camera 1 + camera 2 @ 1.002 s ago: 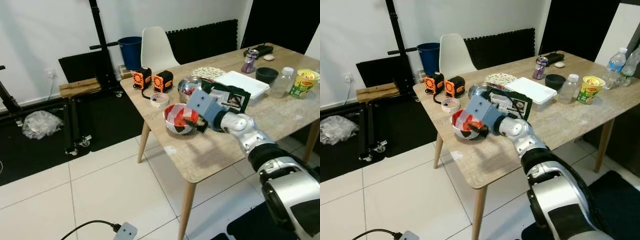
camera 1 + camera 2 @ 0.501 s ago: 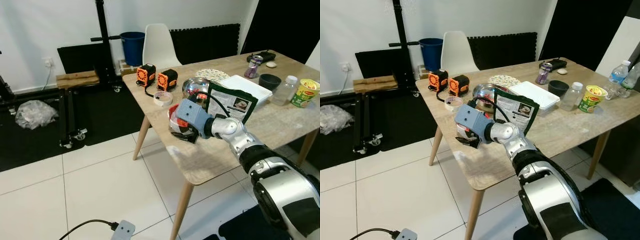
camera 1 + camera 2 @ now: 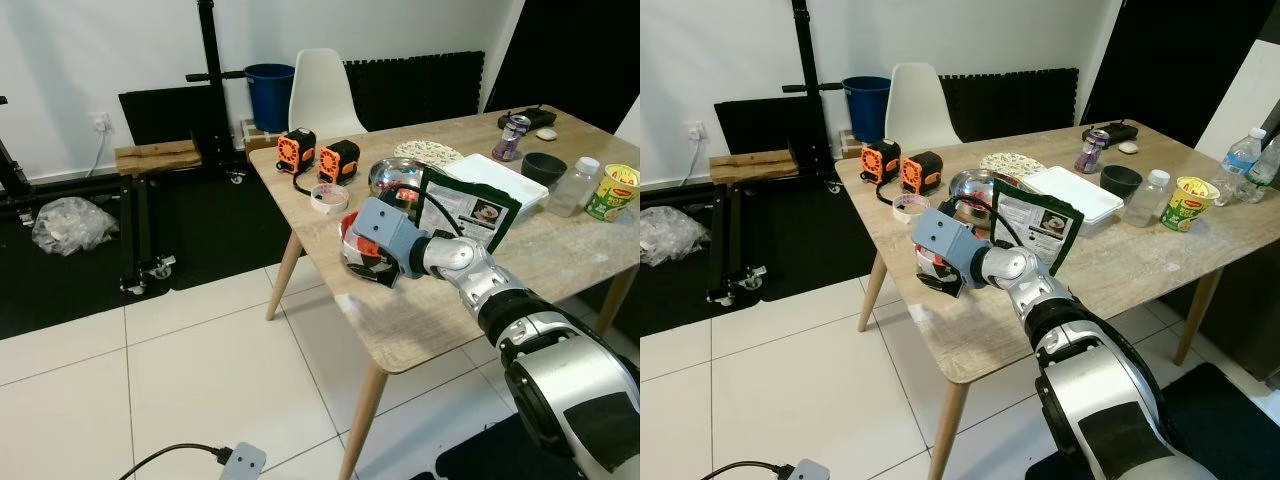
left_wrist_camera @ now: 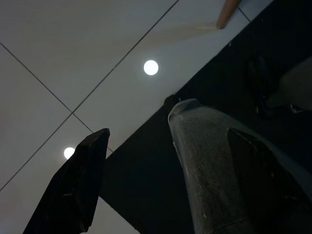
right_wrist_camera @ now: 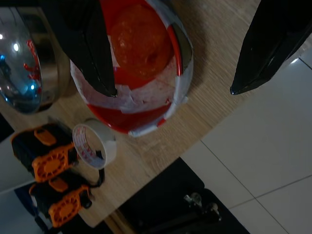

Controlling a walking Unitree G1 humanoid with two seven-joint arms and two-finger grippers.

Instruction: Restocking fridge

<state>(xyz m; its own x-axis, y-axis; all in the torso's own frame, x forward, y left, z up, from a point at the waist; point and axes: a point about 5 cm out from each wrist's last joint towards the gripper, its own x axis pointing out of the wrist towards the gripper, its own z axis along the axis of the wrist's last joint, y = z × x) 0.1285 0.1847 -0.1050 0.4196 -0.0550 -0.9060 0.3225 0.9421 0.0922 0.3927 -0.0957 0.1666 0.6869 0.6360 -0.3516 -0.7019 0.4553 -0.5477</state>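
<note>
Right gripper straddling the bowl rim near the table edge: tip and slide hazard.

The light wooden table point(image 3: 560, 255) carries the red-and-white patterned bowl point(image 5: 141, 73) close to its front edge, beside the shiny steel bowl point(image 3: 392, 174). The right gripper point(image 5: 170, 73) stands wide open, one black finger point(image 5: 85, 46) inside the red-and-white bowl, the other beyond its rim, gripping nothing. Uneven closing may tilt this bowl or push it off that edge. The left gripper point(image 4: 134, 170) hangs open, empty, over floor.

1. Tape measures point(image 3: 316, 155): two, orange and black.
2. Bowls: three: patterned point(image 5: 141, 73), steel point(image 3: 393, 176), dark point(image 3: 545, 165).
3. Tape rolls point(image 3: 329, 197): one.
4. Chairs point(image 3: 330, 92): one.
5. Noodle cups point(image 3: 619, 190): one.
</note>
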